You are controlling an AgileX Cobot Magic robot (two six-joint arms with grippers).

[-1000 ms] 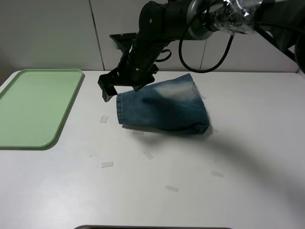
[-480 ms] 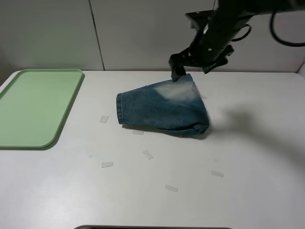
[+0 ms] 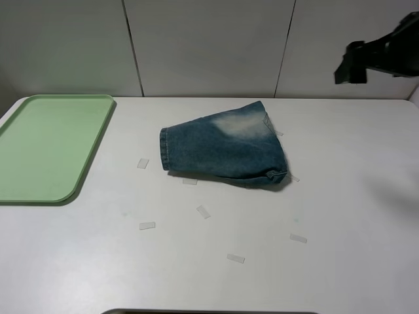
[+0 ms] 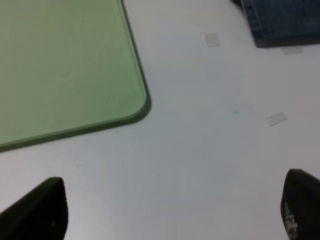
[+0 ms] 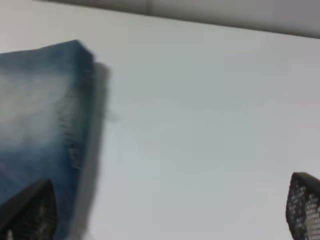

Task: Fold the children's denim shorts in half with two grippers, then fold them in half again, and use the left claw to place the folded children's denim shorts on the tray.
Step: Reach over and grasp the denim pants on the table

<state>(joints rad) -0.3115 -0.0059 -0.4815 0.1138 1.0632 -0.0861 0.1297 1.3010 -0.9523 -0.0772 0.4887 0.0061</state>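
While the children's denim shorts [image 3: 222, 154] lie folded near the middle of the tabletop [image 3: 340, 216], touched by neither gripper, you see the tray [image 3: 52, 147] well apart from them on the left arm's side. Small pale strips [image 3: 147, 226] dot the surface around the shorts. Your right gripper [image 5: 167, 215] hangs above the tabletop beside the shorts, jaws spread wide. Your left gripper [image 4: 170, 212] hovers near the tray's corner, likewise spread and holding nothing.

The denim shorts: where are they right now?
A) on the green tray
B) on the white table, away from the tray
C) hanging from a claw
B: the denim shorts lie flat on the white table, with bare tabletop between them and the green tray.
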